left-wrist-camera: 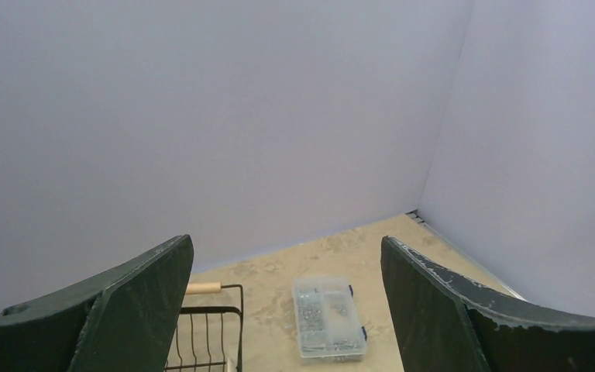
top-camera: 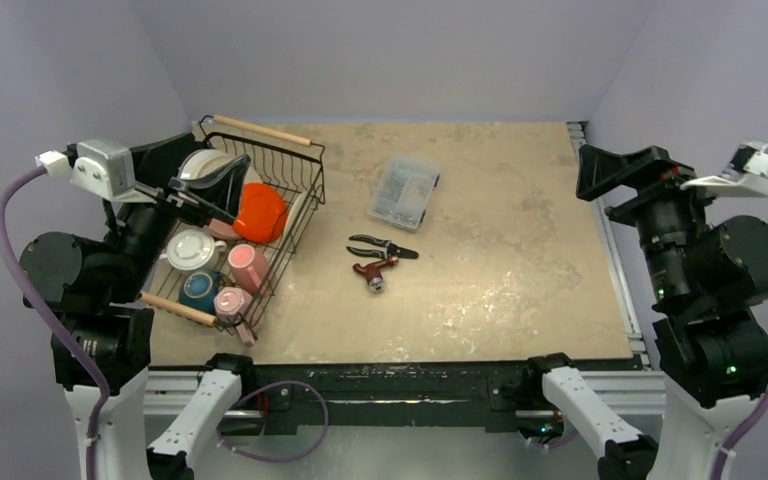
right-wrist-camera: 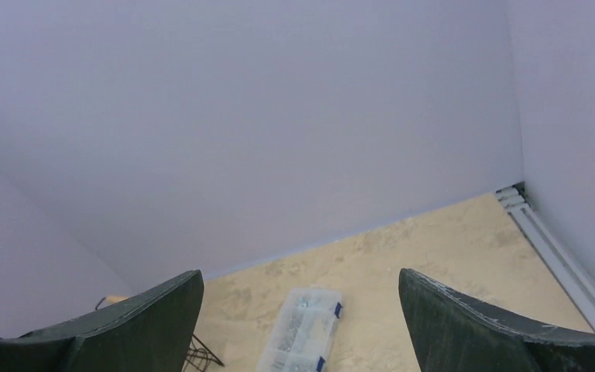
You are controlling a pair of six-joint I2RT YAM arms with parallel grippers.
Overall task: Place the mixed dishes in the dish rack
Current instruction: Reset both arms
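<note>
**Risk: left hand clipping the loaded rack**

All the mixed dishes in view sit inside the dish rack (top-camera: 312, 178) at the left of the bench (top-camera: 520, 250); none lies loose outside it.

The left hand (left-wrist-camera: 287, 248) hangs over the rack's far end, jaws wide and nothing between them. The right hand (right-wrist-camera: 300, 273) is also wide and empty, parked well off at the right.

Failure modes, as judged:
- The orange piece (top-camera: 260, 212) stands on edge. A low sideways exit by the left hand probably knocks it over.
- The pink mug (top-camera: 230, 300) sits at the near corner rim. A jolt to the rack could tip it out.
- The hand tools (top-camera: 380, 258) and clear box (top-camera: 404, 190) aren't dishes, so picking them up is a wrong load.
</note>
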